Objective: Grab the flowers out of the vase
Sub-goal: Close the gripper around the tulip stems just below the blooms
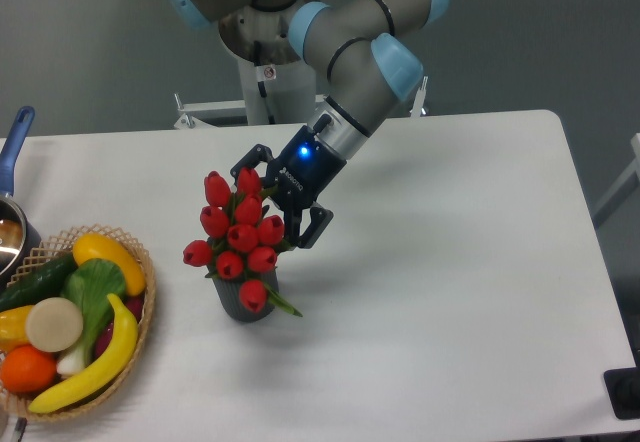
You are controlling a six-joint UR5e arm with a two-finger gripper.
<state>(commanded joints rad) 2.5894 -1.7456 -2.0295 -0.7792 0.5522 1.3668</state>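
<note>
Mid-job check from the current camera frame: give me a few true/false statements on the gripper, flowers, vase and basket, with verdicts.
1. The gripper is open, its fingers at the upper right of the flowers. True.
2. The flowers have been lifted clear of the vase. False: they stand in it.
3. The vase lies tipped on the table. False: it stands upright.
4. A wicker basket with a banana sits left of the vase. True.
5. The gripper's light glows red. False: blue.

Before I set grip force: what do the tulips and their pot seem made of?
Tulips: probably artificial, plastic or fabric; the buds are uniformly red, smooth and identical. Pot: dark grey, matte, ribbed; could be plastic or ceramic, can't tell which.
</note>
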